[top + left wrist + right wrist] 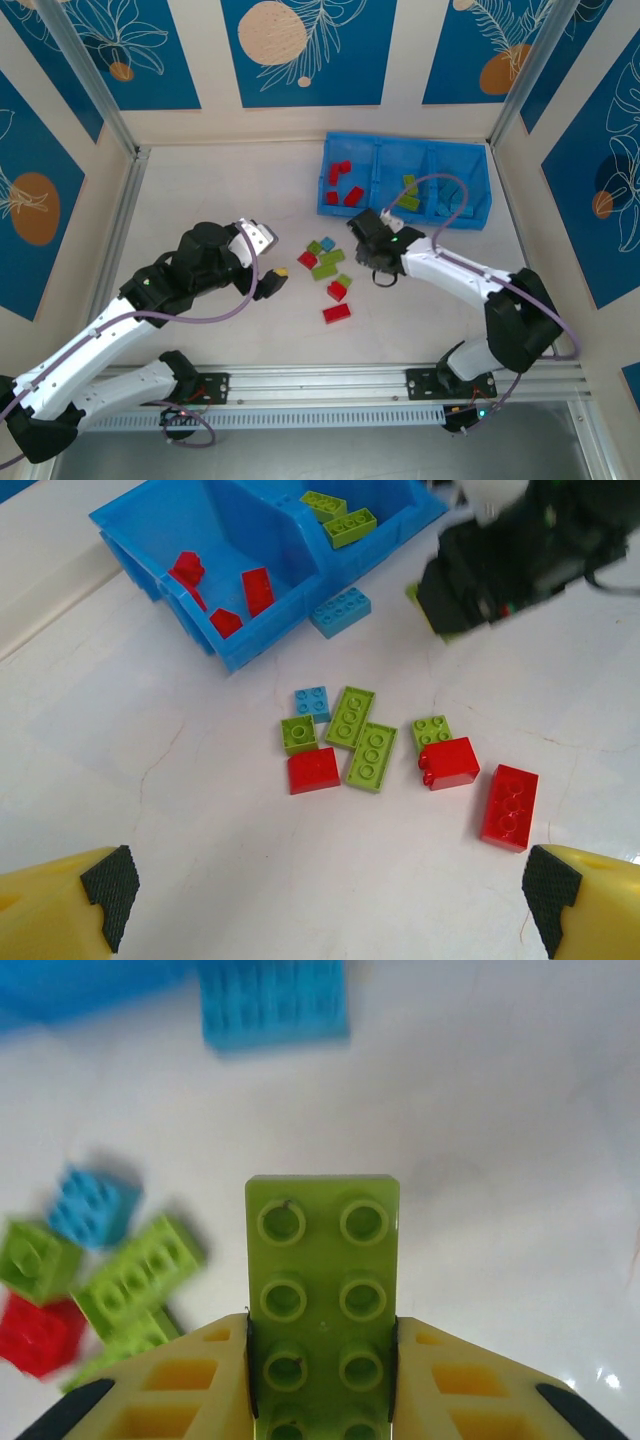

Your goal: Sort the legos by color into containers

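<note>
Right wrist: right tool grips a green brick; lift clear, release over the green section of the bin; left tool gapes empty.

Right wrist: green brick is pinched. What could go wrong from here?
1. The right gripper clamps only the near end of the lime-green brick, so it may pivot or slip in transit.
2. A light-blue brick lies just outside the bin front; the carry could knock it.

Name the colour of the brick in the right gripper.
Lime green brick, best seen in the right wrist view.
</note>
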`<state>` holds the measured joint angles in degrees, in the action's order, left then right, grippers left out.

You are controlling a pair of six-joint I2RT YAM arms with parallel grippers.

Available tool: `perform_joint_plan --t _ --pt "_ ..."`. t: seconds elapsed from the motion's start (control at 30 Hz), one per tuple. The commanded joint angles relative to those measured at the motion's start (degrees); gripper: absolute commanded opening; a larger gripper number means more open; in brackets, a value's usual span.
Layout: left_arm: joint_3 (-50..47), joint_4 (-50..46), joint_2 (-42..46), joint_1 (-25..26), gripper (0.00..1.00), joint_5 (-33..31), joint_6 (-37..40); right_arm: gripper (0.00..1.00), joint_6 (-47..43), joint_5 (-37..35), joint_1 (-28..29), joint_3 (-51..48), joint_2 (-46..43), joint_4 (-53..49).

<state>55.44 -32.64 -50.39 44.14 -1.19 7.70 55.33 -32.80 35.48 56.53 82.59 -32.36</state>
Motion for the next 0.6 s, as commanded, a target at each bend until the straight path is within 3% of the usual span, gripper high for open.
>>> perform_joint_plan --t 0.0,0.17,0.27,0.43,0.57 --pt "-0.1 -0.2 -0.1 -0.2 1.0 1.3 1.0 0.31 -9.7 -1.9 -7.5 5.6 1.0 4.0" --pt "-0.5 0.1 -0.1 -0.3 1.0 0.8 1.1 0.29 -18.8 3.3 -18.8 19.3 12.4 6.3" --pt "-0.8 0.3 -0.1 -0.3 1.0 0.2 1.3 0.31 -21.6 5.3 -22.2 29.7 20.6 3.7" --pt "-1.6 1.1 -0.4 -0.3 1.0 -0.7 2.1 0.61 -24.0 7.3 -23.9 47.3 30.4 -5.3" --pt "-2.4 2.1 -1.9 -0.3 1.0 -3.4 1.1 0.71 -24.0 7.2 -23.1 50.1 28.9 -8.7"
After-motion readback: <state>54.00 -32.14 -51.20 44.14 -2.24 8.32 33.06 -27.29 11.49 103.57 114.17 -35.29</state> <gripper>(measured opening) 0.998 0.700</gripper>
